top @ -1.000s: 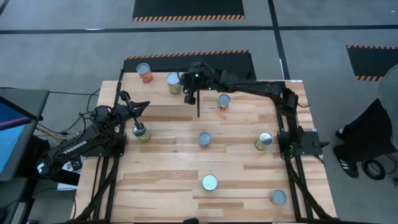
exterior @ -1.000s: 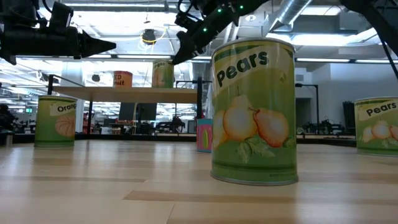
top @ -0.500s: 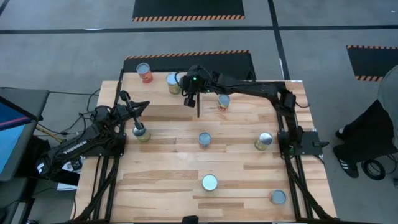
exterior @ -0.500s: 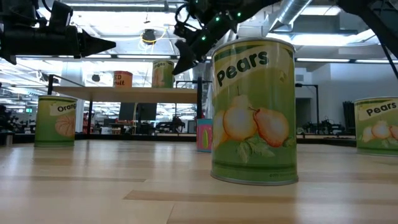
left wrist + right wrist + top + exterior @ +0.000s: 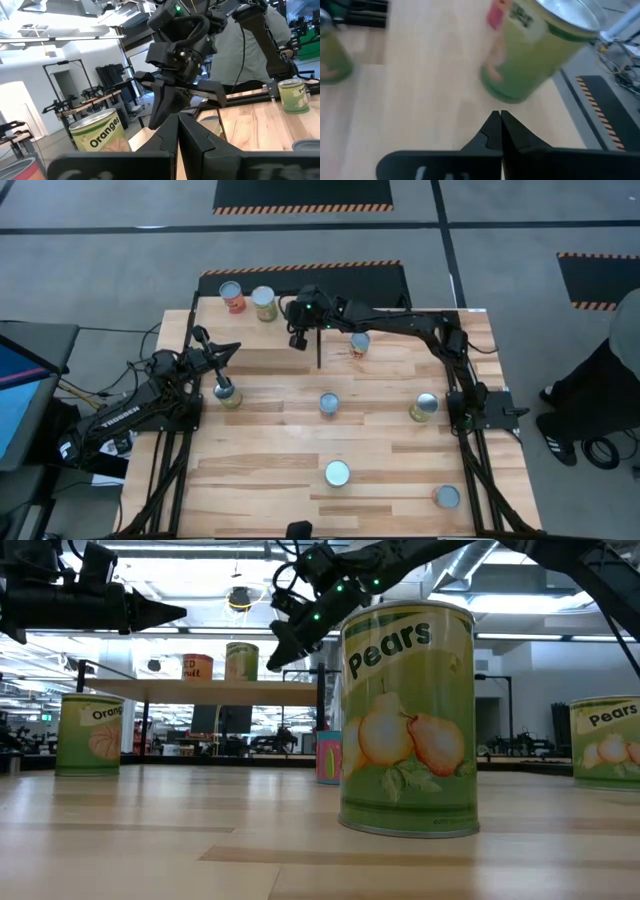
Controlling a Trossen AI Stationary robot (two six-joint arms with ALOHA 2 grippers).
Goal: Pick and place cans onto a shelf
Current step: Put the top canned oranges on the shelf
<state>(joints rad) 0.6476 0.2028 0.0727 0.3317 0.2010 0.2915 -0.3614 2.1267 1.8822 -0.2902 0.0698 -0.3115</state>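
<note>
Cans are spread over the counter (image 5: 260,480), and two already stand upright on the shelf (image 5: 300,285) at its far edge: a red-labelled can (image 5: 232,296) and, just beside it, a green-labelled can (image 5: 264,303). In the high view the right end effector (image 5: 297,338) hangs near that green can, at about four o'clock from it and apart from it; its fingers are pressed together with nothing between them, as the right wrist view shows, where the can sits tilted in the picture ahead of the closed tips.

My reading is that the next pick turns on the can with a pale label (image 5: 359,343), which stands on end at about three o'clock from the right end effector, with its long axis vertical. The right arm is much the nearer one to it.

The left end effector (image 5: 226,352) waits at the counter's nine o'clock side, fingers together, just above an oranges can (image 5: 229,393).

In the low view a big pears can (image 5: 408,720) blocks much of the counter behind it, so the pale-labelled can shows only as a sliver. Its label cannot be read from any view.
</note>
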